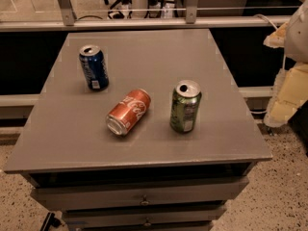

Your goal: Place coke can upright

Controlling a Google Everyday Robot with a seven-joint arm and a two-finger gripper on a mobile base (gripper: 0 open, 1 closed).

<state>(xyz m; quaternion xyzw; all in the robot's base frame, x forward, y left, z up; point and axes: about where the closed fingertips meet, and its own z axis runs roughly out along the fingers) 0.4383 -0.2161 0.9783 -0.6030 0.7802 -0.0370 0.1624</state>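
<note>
A flat grey rectangular worktop tops a grey cabinet whose drawers sit below its front edge. Speckled terrazzo floor lies off the front right corner. A pale metal rail runs behind the back edge. The pale gripper hangs off the right edge.

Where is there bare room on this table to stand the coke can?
Free: table front strip before coke can and green can; back right behind green can. Crowded: the middle, coke can between blue can and green can. The gripper sits off the right edge.
</note>
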